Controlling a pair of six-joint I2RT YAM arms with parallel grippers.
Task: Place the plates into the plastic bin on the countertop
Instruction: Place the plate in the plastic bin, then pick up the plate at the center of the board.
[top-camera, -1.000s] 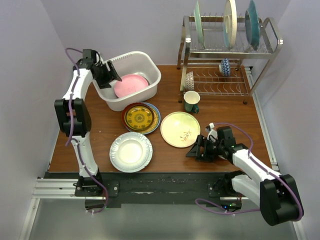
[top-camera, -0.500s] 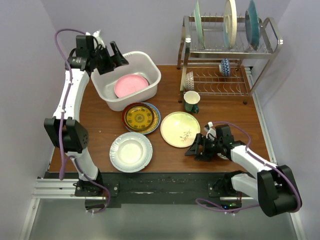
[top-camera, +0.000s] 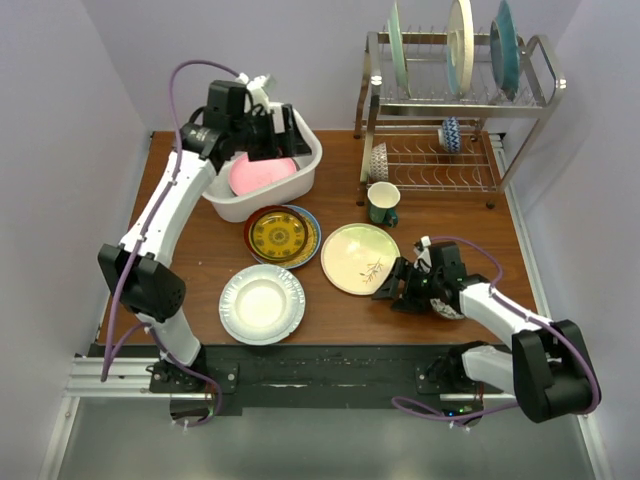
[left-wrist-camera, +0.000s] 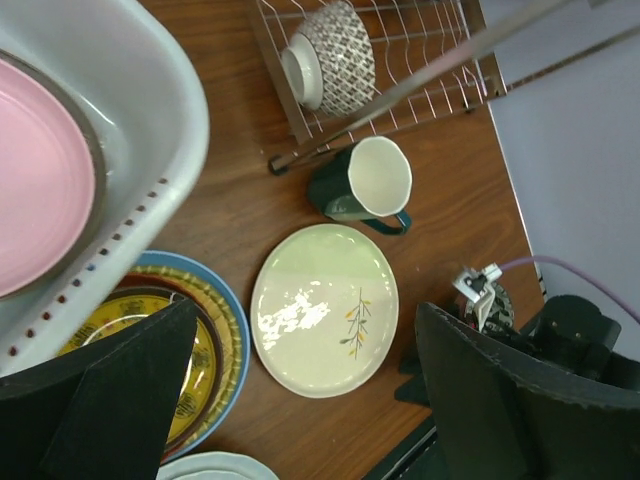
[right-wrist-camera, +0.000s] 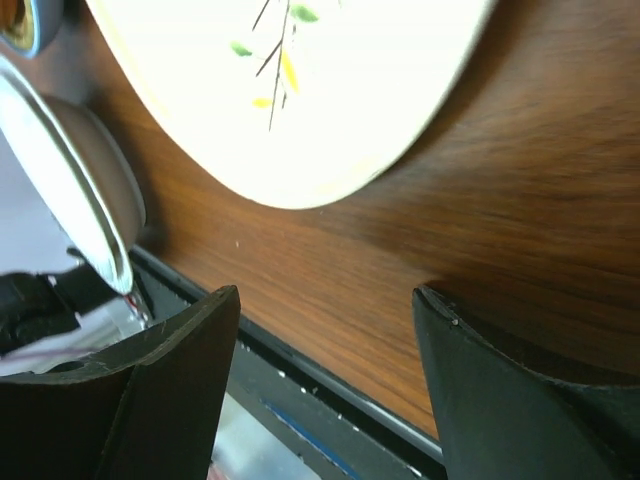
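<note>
Left pincer (top-camera: 287, 130): jaws wide apart, nothing between them. It hangs over the plastic bin (top-camera: 268, 206), wrist tipped down, with the arm stretched up and over from its base. A pink plate (top-camera: 262, 172) lies flat in the bin, directly below that pincer.

Right pincer (top-camera: 395, 287): jaws apart and empty, down at counter (top-camera: 200, 250) level. The forearm is nearly flat and the fingers aim at the cream plate (top-camera: 360, 258). Its rim sits just ahead of the tips, not between them as far as I can tell. The yellow patterned plate (top-camera: 278, 236) is beyond the cream one, and the white plate (top-camera: 262, 303) is well off to the side.

Handling, my guess: glazed ceramic, so rigid, slick, fairly heavy, and it chips if dropped. Lying flat on wood leaves no gap underneath. Take the lip nearest the pincer, one finger under and one on top, tilting or sliding it first if needed. More plates stand on edge in the rack (top-camera: 430, 170), well beyond the right pincer.
</note>
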